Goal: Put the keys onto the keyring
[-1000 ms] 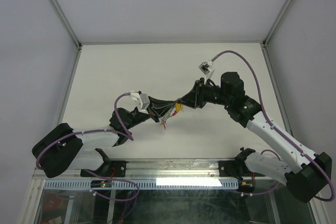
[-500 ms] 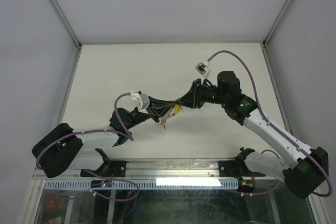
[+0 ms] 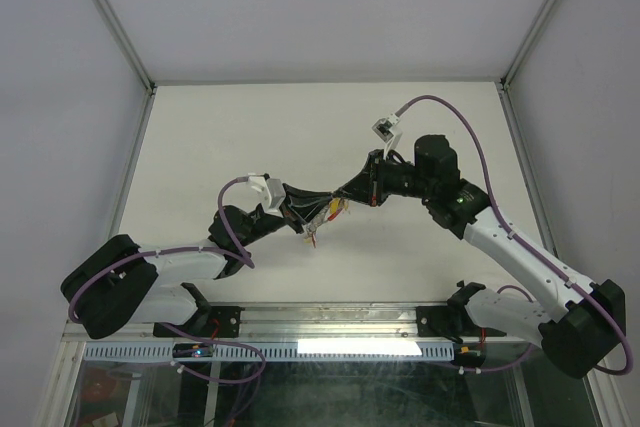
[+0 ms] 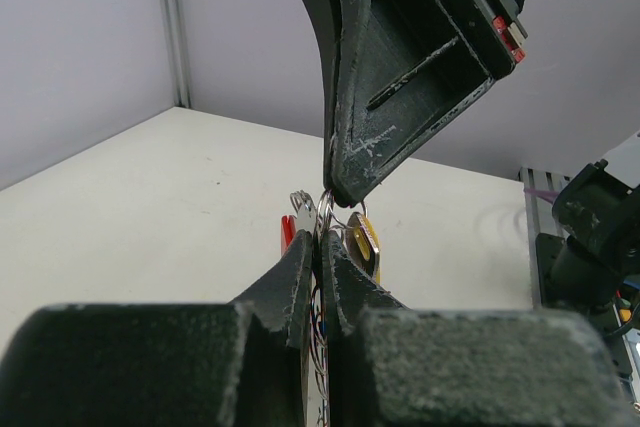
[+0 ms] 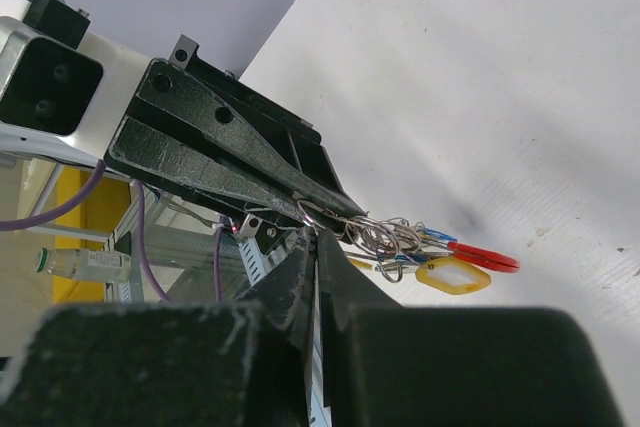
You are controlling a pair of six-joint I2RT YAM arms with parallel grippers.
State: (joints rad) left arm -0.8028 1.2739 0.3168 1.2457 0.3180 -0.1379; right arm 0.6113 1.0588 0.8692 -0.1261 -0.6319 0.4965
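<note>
**Left gripper** (image 3: 318,209). Centre of the overhead view, reaching rightward. Jaws pressed together with no gap, pinching the wire keyring. Bundle carried clear of the table (image 3: 220,137).

**Right gripper** (image 3: 346,197). Entering from the right of the overhead view, tip to tip with the left. Jaws fully closed. Tips set at a small wire loop (image 4: 327,199); whether that loop is actually nipped, cannot tell.

**Keys.** Tangled silvery cluster between the two tips. Yellow tag (image 5: 452,274) and blue tag (image 5: 432,237) hanging at centre right of the right wrist view.

**Keyring** (image 5: 482,256). Thin wire ring at the fingertips; grey bar not made out. Apparently held at the gripper tips.

**Hazards, as judged:**
- Very thin pinch on slippery wire, so any tug from the right tip likely to pull the bundle out and drop it.
- Loops interlocked, so one key dragged may snag the rest.
- Keys dangling from the keyring, liable to swing off line.
- Fingertips nearly touching, so a small misalignment means a clash.
</note>
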